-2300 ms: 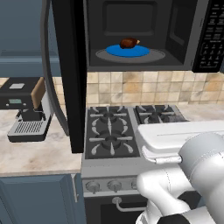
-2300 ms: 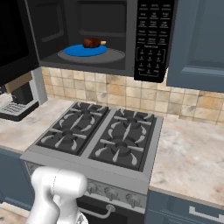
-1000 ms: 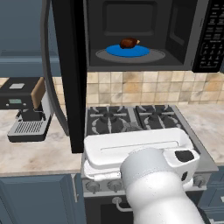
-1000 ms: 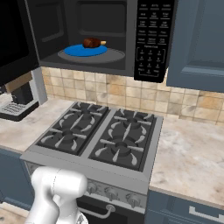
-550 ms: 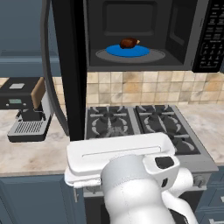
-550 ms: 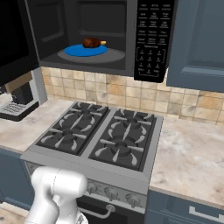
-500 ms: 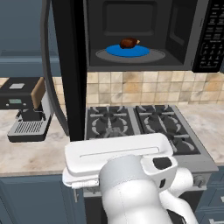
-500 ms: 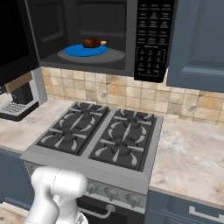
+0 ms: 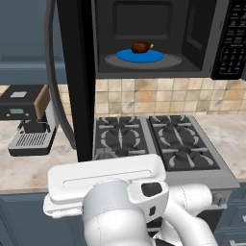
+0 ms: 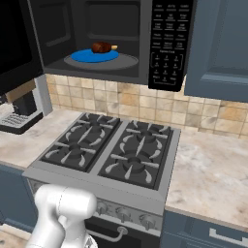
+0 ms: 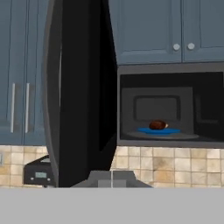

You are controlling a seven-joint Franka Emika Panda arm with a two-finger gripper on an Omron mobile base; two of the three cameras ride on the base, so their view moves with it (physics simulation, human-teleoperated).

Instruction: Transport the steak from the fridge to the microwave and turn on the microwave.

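Observation:
The steak (image 9: 141,46) lies on a blue plate (image 9: 141,55) on the turntable inside the microwave (image 9: 202,38). The microwave's door (image 9: 74,72) stands swung wide open to the left. From the right base view, the steak (image 10: 102,47) sits left of the button panel (image 10: 167,43). In the hand view the steak (image 11: 158,125) is far ahead, up and to the right. My gripper (image 11: 111,179) is shut and empty, held low in front of the stove and well back from the microwave (image 11: 170,105). The fridge is out of view.
A four-burner stove (image 9: 158,144) sits below the microwave, with its knobs (image 10: 121,213) along the front. A coffee machine (image 9: 29,120) stands on the left counter. Marble counter (image 10: 213,164) runs to the right. Blue cupboards (image 11: 175,26) hang above.
My arm has swung leftward across the front of the stove in the left base view. The steak, plate and open door have stayed put.

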